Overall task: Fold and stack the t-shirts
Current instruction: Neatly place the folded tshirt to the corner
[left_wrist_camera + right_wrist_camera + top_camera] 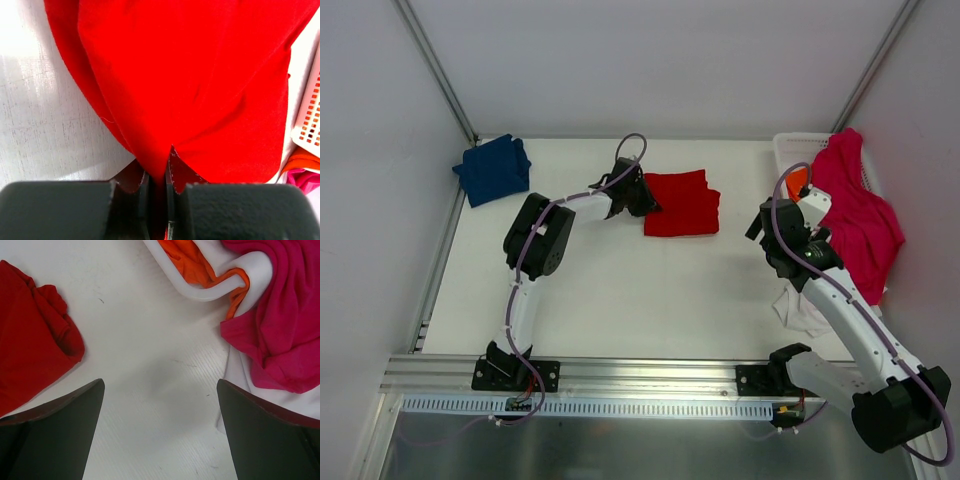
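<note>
**Red shirt pinched at its edge, pile on the right untouched**

The red shirt (682, 203) lies mid-table as a rough folded rectangle, a bit rumpled along its right side. The left gripper (159, 167) sits at its left edge with the jaws clamped together on a ridge of red cloth. By the look of it, this is either one more fold or a carry to the stack.

Out at the far left corner lies the navy shirt (493, 170), folded into a small square, well apart from the red one. So nothing is stacked yet.

Over on the right, the right gripper (160, 382) hovers above bare table (150, 340) between the red shirt and the white basket (220, 287), jaws wide apart and holding nothing. A pink shirt (855, 215) is draped over the basket, an orange one (195, 262) spills over the rim, and a white one (800, 310) lies crumpled beside the right arm. That makes two roughly folded and three more to go, as I read it.
</note>
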